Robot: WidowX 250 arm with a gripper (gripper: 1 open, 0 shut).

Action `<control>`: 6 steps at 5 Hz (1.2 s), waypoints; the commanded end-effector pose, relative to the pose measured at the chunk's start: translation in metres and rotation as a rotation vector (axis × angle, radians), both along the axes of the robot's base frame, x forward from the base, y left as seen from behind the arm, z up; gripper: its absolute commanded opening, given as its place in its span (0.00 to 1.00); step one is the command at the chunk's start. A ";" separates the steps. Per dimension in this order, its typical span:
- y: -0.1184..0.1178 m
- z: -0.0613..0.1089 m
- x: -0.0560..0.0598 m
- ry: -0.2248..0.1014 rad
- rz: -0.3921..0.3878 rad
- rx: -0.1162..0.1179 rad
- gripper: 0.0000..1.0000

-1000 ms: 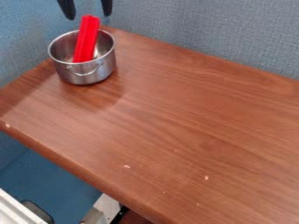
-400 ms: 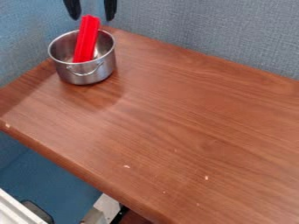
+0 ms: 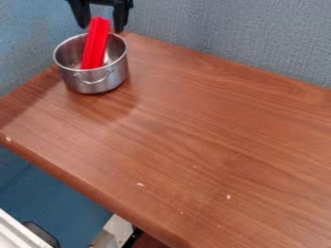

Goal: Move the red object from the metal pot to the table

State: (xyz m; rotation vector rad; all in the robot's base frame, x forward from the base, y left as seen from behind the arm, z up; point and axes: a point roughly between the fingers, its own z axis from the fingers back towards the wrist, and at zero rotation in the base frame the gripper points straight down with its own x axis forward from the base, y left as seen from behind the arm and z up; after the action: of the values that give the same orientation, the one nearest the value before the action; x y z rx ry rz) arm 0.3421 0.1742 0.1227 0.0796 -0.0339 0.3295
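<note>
The red object is a flat elongated piece standing tilted inside the metal pot, its upper end sticking out past the rim. The small shiny pot sits near the far left corner of the wood-grain table. My gripper hangs at the top edge of the view, directly above the red object's upper end. Its two dark fingers stand apart on either side of that tip, open, with nothing gripped. Most of the gripper body is cut off by the frame.
A blue-grey wall rises behind the table. The table's left edge runs close beside the pot, and its near edge drops to a blue floor. Broad bare wood spreads to the right of the pot.
The gripper has come down a little toward the top of the red object and rolled slightly. Pot and red object have not moved.
</note>
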 end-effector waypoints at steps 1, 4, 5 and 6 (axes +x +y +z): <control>0.021 0.009 0.001 -0.032 0.067 0.042 1.00; 0.037 -0.026 0.012 -0.026 0.033 0.056 1.00; 0.032 -0.032 0.006 -0.020 0.028 0.050 1.00; 0.027 -0.036 0.001 -0.025 0.021 0.037 1.00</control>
State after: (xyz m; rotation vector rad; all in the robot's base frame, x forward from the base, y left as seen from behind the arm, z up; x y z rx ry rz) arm 0.3379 0.2006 0.0531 0.0831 0.0196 0.3580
